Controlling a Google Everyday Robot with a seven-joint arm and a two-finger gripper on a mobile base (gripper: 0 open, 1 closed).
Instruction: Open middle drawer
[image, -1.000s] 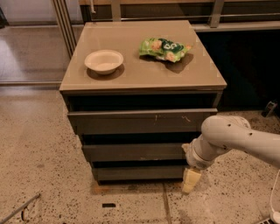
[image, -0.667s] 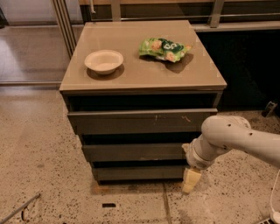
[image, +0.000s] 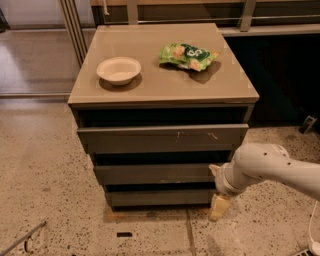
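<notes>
1. A low grey-brown cabinet with a smooth tan top (image: 160, 90) stands on a speckled terrazzo floor (image: 45, 170), seen from above and in front
2. On the top, towards the left, sits a shallow cream round bowl (image: 118, 70); towards the back right lies a crumpled green snack bag (image: 187, 55), well apart from the bowl
3. Three plain handleless drawer fronts are stacked down the face of the cabinet, each with a dark gap above it
4. The widest top drawer front (image: 150, 138) carries a few pale scratch marks near its right end
5. The middle drawer (image: 155, 173), a long flat dark grey-brown panel of medium width, lies directly below it, between the top front and the slim bottom drawer front (image: 160, 197)
6. A thick white robot arm (image: 272, 162) reaches in from the right edge, its rounded wrist overlapping the right end of the middle drawer
7. The pale cream gripper (image: 219, 207) hangs downward from that wrist, just beside the bottom-right corner of the cabinet and close above the floor
8. The gripper is spread fully open, but I cannot tell whether it touches the cabinet
</notes>
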